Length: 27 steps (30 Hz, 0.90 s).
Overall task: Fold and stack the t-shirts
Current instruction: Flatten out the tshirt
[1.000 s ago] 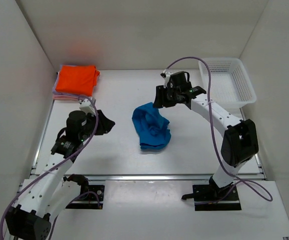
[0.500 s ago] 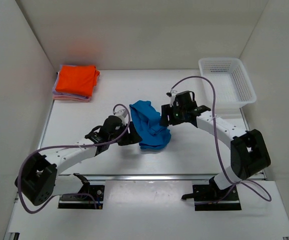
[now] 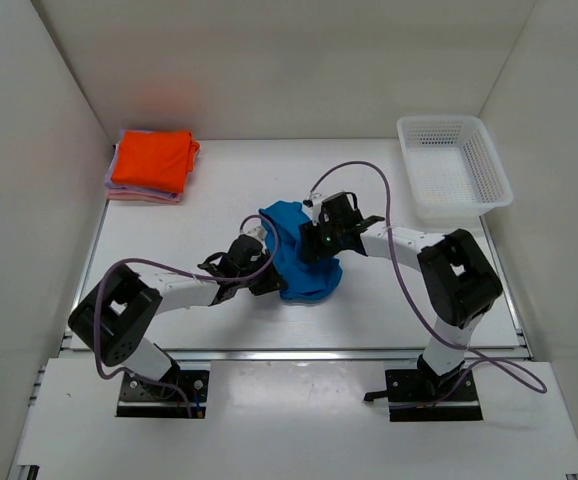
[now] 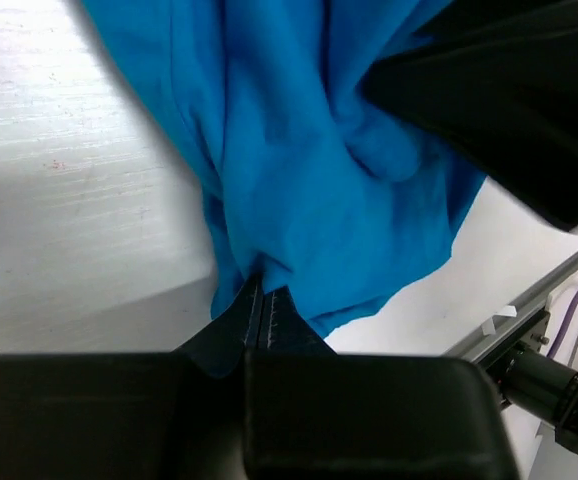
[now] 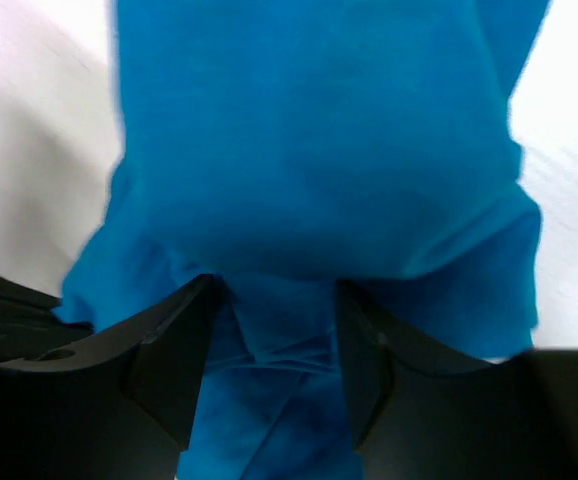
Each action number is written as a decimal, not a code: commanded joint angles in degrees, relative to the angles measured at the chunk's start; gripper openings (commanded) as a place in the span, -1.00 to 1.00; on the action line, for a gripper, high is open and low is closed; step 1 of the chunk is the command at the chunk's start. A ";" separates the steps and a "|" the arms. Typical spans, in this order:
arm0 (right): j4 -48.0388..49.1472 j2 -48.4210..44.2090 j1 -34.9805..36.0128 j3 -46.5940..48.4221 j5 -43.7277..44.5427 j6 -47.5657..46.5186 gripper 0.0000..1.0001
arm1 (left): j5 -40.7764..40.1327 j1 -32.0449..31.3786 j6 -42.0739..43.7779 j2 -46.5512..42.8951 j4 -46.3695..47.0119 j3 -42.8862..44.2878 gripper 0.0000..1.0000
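A bright blue t-shirt (image 3: 299,262) lies crumpled in the middle of the table. My left gripper (image 3: 267,276) is at its left lower edge and shut on a pinch of the blue cloth (image 4: 299,200), jaws together (image 4: 262,292). My right gripper (image 3: 315,240) presses into the top of the heap from the right. Its fingers (image 5: 181,345) stand apart with loose blue folds (image 5: 299,150) between them (image 5: 274,315). A folded vivid orange t-shirt (image 3: 152,159) tops a stack of pale pink ones (image 3: 135,194) at the back left.
A white mesh basket (image 3: 477,143) stands at the back right corner. White walls close in the table on three sides. The right gripper's dark body (image 4: 514,90) fills the upper right of the left wrist view, close to my left jaws.
Both arms have swung in from the sides to the blue t-shirt. The left gripper has shut on the shirt's edge. The right gripper has dropped onto the heap.
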 commanded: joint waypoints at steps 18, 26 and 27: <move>-7.71 -30.26 -11.93 -2.69 -4.96 3.47 -1.00 | -4.31 35.92 19.29 -39.52 -34.07 5.93 -1.00; -10.77 -47.93 -29.24 -3.31 -10.60 8.58 -1.00 | -8.62 33.12 23.52 -39.36 -44.12 23.54 -1.00; -11.13 -49.34 -31.00 -3.23 -11.73 8.84 -1.00 | -8.62 33.74 23.52 -40.41 -43.86 23.36 -1.00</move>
